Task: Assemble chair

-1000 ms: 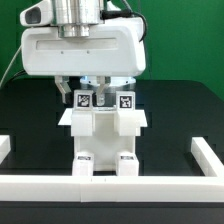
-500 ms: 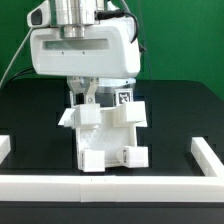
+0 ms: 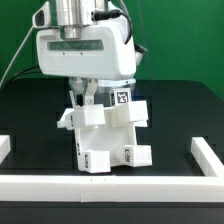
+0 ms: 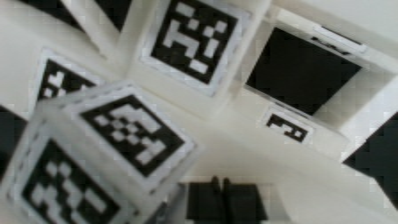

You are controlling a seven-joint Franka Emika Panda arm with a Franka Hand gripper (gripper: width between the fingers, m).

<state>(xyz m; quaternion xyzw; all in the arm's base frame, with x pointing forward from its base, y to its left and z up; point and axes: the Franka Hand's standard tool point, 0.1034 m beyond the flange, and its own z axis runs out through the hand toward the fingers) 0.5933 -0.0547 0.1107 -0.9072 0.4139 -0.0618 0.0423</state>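
Chair assembly point(image 3: 106, 140) is seen upright near the middle of the black surface point(image 3: 180, 115), just behind the front white border bar point(image 3: 110, 184), directly under the gripper point(image 3: 88, 97).

Change against a second ago: the assembly was square to the camera then, with two tagged cubes side by side on top. Now it is twisted, its lower end swung toward the exterior view's right, and it looks slightly tilted. Only one top tag point(image 3: 124, 97) is visible; the other is hidden behind the fingers point(image 3: 82, 92). The fingers have gone from apart to fully closed, at the upper part on the exterior view's left side. That part is not actually pinched; the wrist view shows only tagged white faces point(image 4: 192, 40) close up.

Judgement: the closing nudged the assembly round, so alignment with the border bars is lost and would likely need correcting before the next part is fitted.

Long axis is roughly vertical. The slotted front is turned partly toward the exterior view's right.
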